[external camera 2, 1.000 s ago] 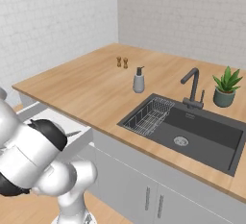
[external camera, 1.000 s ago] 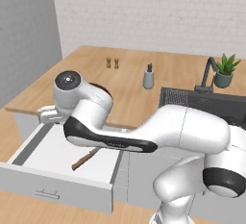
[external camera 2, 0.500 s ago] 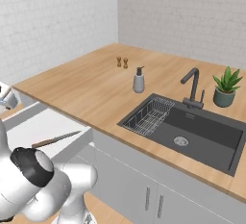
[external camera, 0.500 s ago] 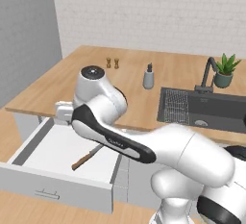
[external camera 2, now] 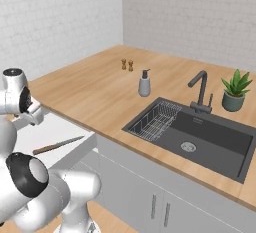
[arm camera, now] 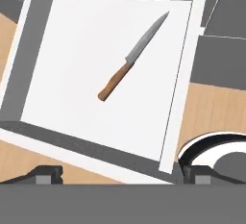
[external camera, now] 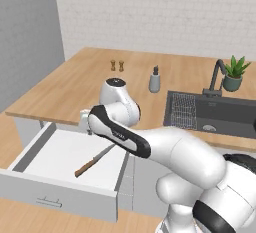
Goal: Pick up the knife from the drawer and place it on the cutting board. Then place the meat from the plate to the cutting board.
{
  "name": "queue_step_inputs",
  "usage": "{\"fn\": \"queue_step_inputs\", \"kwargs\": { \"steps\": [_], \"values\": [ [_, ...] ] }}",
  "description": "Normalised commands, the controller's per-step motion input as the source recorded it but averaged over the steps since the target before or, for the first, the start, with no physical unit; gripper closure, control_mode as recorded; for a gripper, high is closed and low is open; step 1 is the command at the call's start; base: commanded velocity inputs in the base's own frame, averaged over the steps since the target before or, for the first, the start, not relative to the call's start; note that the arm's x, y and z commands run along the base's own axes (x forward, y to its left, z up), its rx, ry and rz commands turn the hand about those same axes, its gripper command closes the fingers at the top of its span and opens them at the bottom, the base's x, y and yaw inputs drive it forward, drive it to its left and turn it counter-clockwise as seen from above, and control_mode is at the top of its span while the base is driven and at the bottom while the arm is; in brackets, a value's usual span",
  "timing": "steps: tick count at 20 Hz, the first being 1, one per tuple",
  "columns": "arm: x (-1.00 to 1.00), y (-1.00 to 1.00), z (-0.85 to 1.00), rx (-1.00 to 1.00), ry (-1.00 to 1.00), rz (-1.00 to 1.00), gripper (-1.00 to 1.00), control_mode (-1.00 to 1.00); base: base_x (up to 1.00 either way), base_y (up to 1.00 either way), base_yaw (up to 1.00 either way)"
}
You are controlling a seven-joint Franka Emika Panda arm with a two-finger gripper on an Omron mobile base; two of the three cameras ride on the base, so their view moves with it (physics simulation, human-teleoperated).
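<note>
Now the robot looks down into the open drawer.

Its hand (arm camera: 120, 172) hangs high above the drawer (arm camera: 72, 50) with its two fingers spread wide and nothing between them, probably so it can come down around the knife (arm camera: 132, 57). The drawer is pulled out from under the wooden surface (external camera: 75, 84), so its white inside can be reached from above. Only the knife lies in it, flat on the white floor and slanted, near the right side. Its brown handle points to the near front and its grey blade points to the far corner. The sink (external camera 2: 200, 137) on the right holds a silver rack (external camera 2: 155, 121).
</note>
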Motion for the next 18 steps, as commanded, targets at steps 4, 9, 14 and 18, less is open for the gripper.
{"fn": "queue_step_inputs", "kwargs": {
  "steps": [4, 9, 14, 18],
  "values": [
    [0.54, -0.11, -0.43, -0.01, 0.14, -0.15, -1.00, -1.00, 0.00, 0.00, 0.00],
    [0.48, 0.10, -0.42, -0.07, 0.18, -0.18, -1.00, -1.00, 0.00, 0.00, 0.00],
    [0.37, 0.42, -0.53, -0.09, 0.13, -0.22, -1.00, -1.00, 0.00, 0.00, 0.00],
    [0.28, 0.33, -0.46, -0.01, 0.06, -0.14, -1.00, -1.00, 0.00, 0.00, 0.00]
  ]
}}
